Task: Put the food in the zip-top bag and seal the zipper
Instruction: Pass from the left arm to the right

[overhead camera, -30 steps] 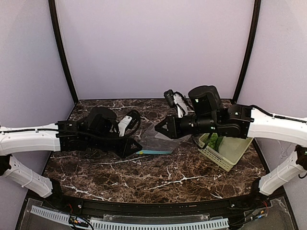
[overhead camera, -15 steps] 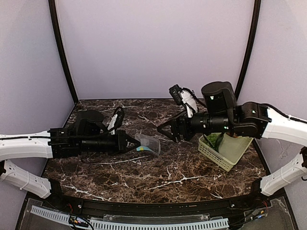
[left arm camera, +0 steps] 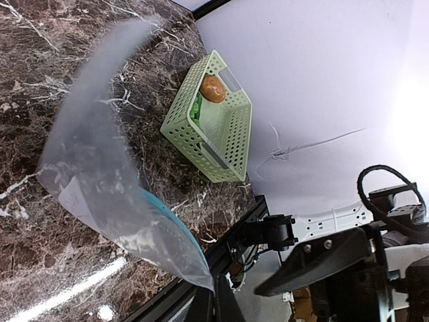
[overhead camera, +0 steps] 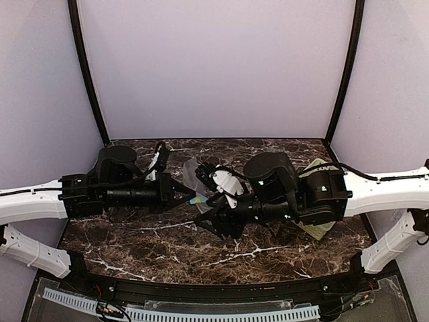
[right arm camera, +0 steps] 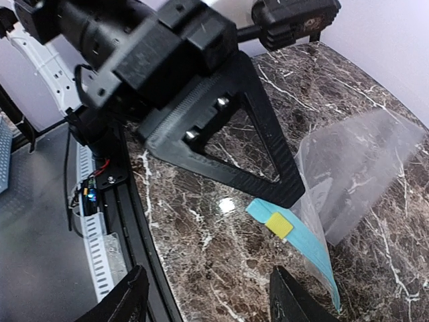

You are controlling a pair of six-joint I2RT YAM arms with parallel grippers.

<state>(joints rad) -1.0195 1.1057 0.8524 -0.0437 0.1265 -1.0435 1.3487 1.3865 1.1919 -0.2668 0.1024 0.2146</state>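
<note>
The clear zip-top bag (overhead camera: 194, 173) hangs above the table. My left gripper (overhead camera: 190, 196) is shut on the corner of its teal zipper (right arm camera: 305, 245), which carries a small yellow tab. In the left wrist view the bag (left arm camera: 100, 154) droops from my left gripper (left arm camera: 216, 295), its zipper (left arm camera: 171, 221) curving along the lower edge. My right gripper (overhead camera: 209, 221) stands open just in front of and below the bag's held corner, with nothing between its fingers (right arm camera: 295, 302). The food lies in the basket: a brown-orange oval (left arm camera: 212, 88) and a green vegetable (left arm camera: 196, 111).
The pale green slotted basket (left arm camera: 221, 144) sits on the marble table at the right, mostly hidden behind my right arm in the top view (overhead camera: 316, 229). The black frame rail (right arm camera: 137, 221) runs along the table's near edge.
My left gripper has lifted the bag off the table by its zipper corner. My right arm has swung left and down toward the bag's front, and its jaws have opened.
</note>
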